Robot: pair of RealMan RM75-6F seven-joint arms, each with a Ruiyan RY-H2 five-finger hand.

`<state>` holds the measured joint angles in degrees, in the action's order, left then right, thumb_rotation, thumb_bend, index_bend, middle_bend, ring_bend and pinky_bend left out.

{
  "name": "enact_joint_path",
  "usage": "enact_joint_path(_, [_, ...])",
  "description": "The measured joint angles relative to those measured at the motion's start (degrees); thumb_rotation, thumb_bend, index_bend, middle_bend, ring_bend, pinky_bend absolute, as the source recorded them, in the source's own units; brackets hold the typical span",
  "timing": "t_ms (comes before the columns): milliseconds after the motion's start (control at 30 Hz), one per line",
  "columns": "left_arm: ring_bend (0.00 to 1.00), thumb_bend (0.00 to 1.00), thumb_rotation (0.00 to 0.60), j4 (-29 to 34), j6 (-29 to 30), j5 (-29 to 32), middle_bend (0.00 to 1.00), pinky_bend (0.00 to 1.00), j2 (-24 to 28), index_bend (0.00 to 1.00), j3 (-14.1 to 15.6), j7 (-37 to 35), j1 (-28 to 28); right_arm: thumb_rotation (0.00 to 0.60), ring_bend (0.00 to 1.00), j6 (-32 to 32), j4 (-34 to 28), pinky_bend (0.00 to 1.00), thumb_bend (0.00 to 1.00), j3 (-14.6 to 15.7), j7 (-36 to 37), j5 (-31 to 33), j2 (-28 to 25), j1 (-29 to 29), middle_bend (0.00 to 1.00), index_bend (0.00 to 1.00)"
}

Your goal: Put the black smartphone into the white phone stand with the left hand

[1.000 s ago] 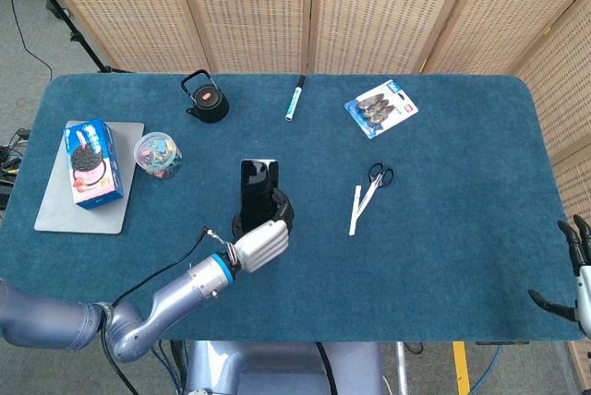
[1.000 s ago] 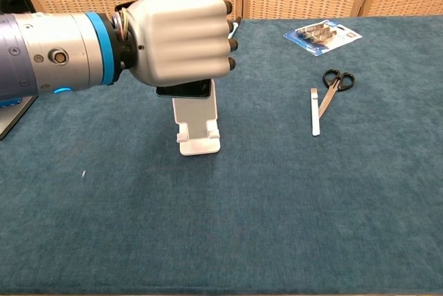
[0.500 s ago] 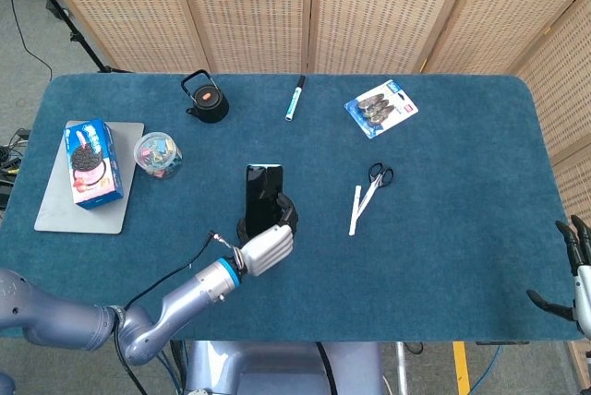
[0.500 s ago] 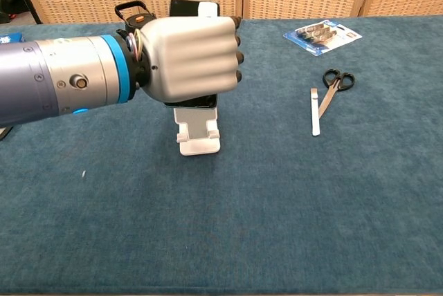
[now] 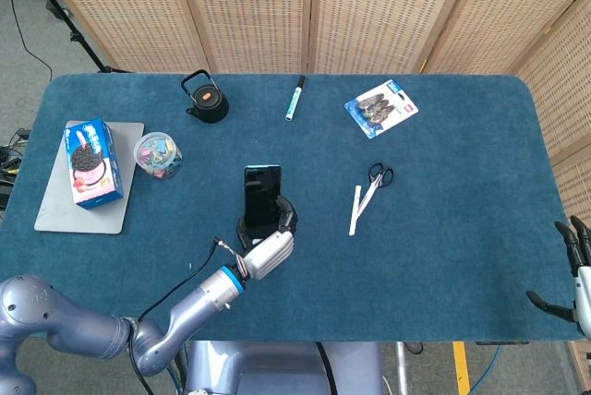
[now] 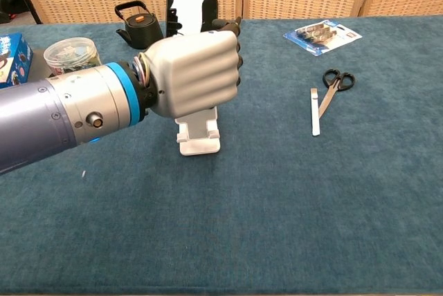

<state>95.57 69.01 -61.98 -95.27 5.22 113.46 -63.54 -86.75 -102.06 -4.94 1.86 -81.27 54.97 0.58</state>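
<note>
The black smartphone (image 5: 261, 196) is standing upright near mid-table, and the left hand (image 6: 196, 72) is gripping it with fingers curled around its lower part. The white phone stand (image 6: 198, 133) is sitting directly below the hand; whether the phone is touching its cradle cannot be told. A clear round tub (image 5: 158, 154) is holding small colourful items, left of the phone. The scissors (image 5: 378, 177) are lying to the right, with bare blue table (image 5: 462, 229) beyond. The right hand (image 5: 571, 270) is hovering spread at the table's right edge, holding nothing.
</note>
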Motion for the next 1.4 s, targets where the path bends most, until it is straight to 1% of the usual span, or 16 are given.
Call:
enact_joint_path(233, [0.38,0.17,0.6,-4.3,2.0,-1.2,0.57,0.34,-3.7,0.69,0.6,-0.6,2.0,0.6,0.0,0.3,-0.2,0.0,0.0,0.1,-0.1,0.0,0.0,-0.1,0.0,0.0])
enact_joint_path(500, [0.38,0.17,0.6,-8.7,4.0,-1.2,0.57,0.34,-8.4,0.69,0.1,-0.4,4.4,0.6,0.0,0.4,-0.2,0.0,0.0,0.1,0.0,0.2,-0.1,-0.1,0.0,0.0])
enact_joint_path(767, [0.38,0.17,0.6,-9.9,4.0,-2.7,0.57,0.34,-9.7,0.69,0.0,0.2,5.1,0.6,0.0,0.6,-0.3,0.0,0.0,0.1,0.6,0.3,-0.3,-0.2,0.0,0.0])
enact_joint_path(967, [0.38,0.17,0.6,-10.3,5.6,-5.0,0.57,0.34,-10.7,0.69,-0.1,4.0,5.3,0.6,0.0,0.5,-0.4,0.0,0.0,0.1,0.9,0.2,-0.5,-0.1,0.0,0.0])
enact_joint_path(1167, [0.38,0.17,0.6,-11.3,8.7,-6.6,0.57,0.34,-12.5,0.69,-0.2,8.3,6.5,0.6,0.0,0.4,-0.5,0.0,0.0,0.2,1.3,-0.1,-0.7,0.0,0.0,0.0])
enact_joint_path(1400, [0.38,0.17,0.6,-14.3,10.7,-9.1,0.58,0.34,-15.3,0.69,-0.2,11.6,8.4,0.6,0.0,0.3,-0.6,0.0,0.0,0.3,1.7,-0.3,-0.8,0.0,0.0,0.0])
